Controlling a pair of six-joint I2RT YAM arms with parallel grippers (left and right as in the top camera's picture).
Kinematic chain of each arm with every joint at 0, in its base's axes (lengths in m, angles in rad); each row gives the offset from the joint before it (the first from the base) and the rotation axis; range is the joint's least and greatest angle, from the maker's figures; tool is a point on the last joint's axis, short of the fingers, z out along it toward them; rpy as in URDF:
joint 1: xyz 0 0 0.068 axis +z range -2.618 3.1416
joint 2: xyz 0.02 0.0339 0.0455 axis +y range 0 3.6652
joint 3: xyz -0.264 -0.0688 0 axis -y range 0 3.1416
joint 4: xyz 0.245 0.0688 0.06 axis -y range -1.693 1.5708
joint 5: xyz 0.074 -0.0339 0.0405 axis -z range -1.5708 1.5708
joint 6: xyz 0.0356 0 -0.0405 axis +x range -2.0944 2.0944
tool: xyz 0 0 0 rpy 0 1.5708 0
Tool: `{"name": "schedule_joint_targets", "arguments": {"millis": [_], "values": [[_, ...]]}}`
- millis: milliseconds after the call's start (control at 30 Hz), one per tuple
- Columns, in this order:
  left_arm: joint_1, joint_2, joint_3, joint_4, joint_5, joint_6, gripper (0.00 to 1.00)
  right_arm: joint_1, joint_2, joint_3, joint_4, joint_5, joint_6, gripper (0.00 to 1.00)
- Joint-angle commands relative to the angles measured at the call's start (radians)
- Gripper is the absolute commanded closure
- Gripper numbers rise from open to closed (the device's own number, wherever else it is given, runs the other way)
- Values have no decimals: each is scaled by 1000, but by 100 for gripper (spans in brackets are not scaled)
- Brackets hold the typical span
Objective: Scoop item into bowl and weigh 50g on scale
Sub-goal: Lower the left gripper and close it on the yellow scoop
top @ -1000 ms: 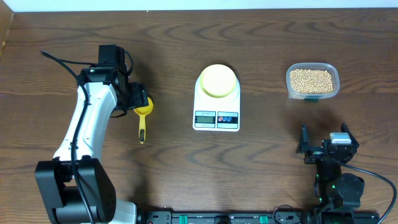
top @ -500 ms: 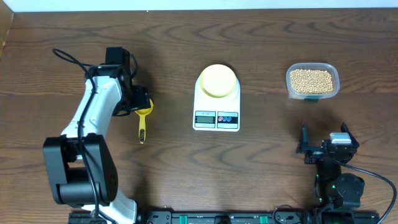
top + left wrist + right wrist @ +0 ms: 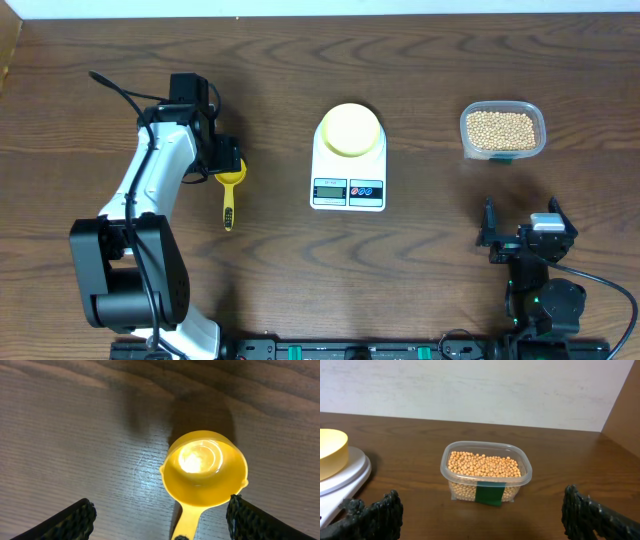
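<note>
Nearest the base, the right gripper sat well above the table with its ribbed black fingers spread wide, holding nothing. Further out on the grained dark wooden table, the left gripper hung open over a glossy yellow plastic scoop, one finger on either side of its round cup. The end of the handle was cut off in the wrist view. At mid-table lay the scale, a smooth white rounded rectangle whose display was too small to read. The bowl, round and pale yellow, sat on its far end. The beans, small matte tan spheres, filled a clear rounded tub with a green label, well right of the scale.
</note>
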Motion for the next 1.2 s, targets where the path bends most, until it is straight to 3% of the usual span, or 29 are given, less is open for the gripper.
{"name": "schedule_joint_targets", "arguments": {"millis": [0, 233, 1167], "values": [[6, 16, -8, 2, -9, 100, 14, 5, -8, -1, -5, 11, 15, 1], [6, 16, -8, 5, -8, 196, 14, 5, -8, -1, -4, 11, 15, 1], [6, 59, -9, 52, -8, 195, 14, 5, -8, -1, -5, 11, 15, 1]]}}
